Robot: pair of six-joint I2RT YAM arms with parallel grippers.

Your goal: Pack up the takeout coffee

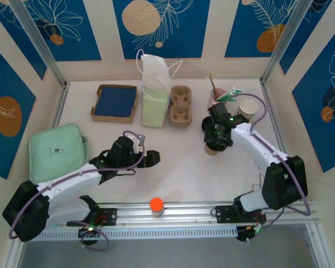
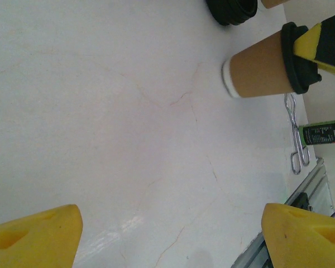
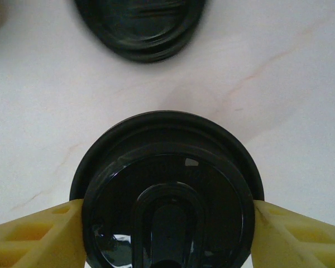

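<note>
- nearest the arm bases, a small bottle with an orange cap [image 1: 156,206] stands at the counter's [image 1: 184,178] near edge, between the two arms and clear of both.
- the left hand [image 2: 170,234] hovers low over bare counter with its jaws wide and nothing between them; a green pouch [image 1: 58,152] lies to its left.
- the coffee cup [image 2: 257,72] stands upright right of centre, long axis vertical, its base on the counter and its black lid [image 3: 167,184] on top.
- the right hand [image 3: 167,229] sits directly above the cup, pointing down, and its yellow fingers [image 3: 33,234] rest against the lid's rim on both sides. it reads as a grip at the lid, though how firm it is cannot be told.
- the right arm is the one on the cup; the left hand is well apart, off to the cup's left.
- just beyond the cup lies a spare black lid [image 3: 139,22].
- farther back and to the left of the cup sits the cardboard cup carrier [image 1: 180,105], its wells open upward, touching or just beside a pale green paper bag [image 1: 155,100].
- judged from this, the coming move is a straight lift, then a carry away and leftward to a carrier well, keeping the cup vertical; a grip on the lid alone might pull it off.
</note>
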